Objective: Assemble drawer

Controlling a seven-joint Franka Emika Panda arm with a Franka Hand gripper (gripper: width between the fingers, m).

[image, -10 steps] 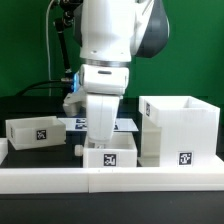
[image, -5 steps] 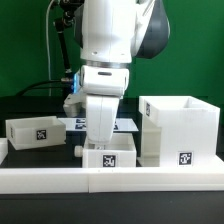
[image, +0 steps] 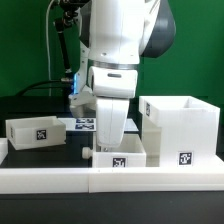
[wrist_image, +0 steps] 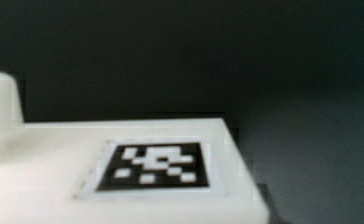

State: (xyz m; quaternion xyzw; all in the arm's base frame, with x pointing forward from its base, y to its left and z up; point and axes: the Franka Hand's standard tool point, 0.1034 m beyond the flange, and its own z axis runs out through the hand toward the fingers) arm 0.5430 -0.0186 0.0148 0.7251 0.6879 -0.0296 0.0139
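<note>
My gripper reaches down onto the middle small tray, which sits just behind the front rail, and appears shut on its back wall. The fingertips are hidden behind the tray. The tray's right end is close beside the tall box casing at the exterior view's right; I cannot tell if they touch. The second small tray stands at the left, apart from the gripper. The wrist view shows a blurred white surface with a square tag very close; no fingers show there.
A long low white rail runs along the front edge. The marker board lies flat behind the middle tray. The table is black, with a green wall behind.
The arm and the middle tray have moved together toward the exterior view's right, closer to the box casing. The left tray and the casing have not moved.
</note>
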